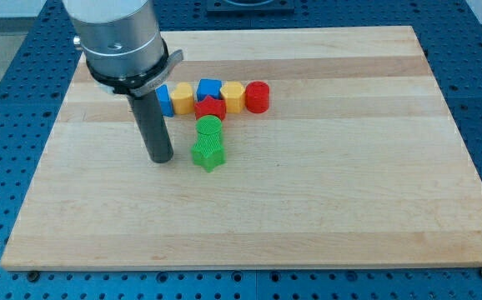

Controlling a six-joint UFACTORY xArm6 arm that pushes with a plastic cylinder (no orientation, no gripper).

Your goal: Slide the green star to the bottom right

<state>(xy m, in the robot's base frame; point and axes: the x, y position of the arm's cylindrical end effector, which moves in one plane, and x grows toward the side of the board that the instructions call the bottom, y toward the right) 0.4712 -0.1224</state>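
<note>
Jaws? none on this rig, just dark rod, tip (160, 158) parked just left of green plastic star block (209, 151) mid-board on wooden table top (349, 192). Looks like approach step. Next probably: swing round to star's upper-left, shove toward view's bottom right.

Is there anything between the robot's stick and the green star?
No. In the camera view, only bare wood lies between my tip and the green star, which sits just to the tip's right.
</note>
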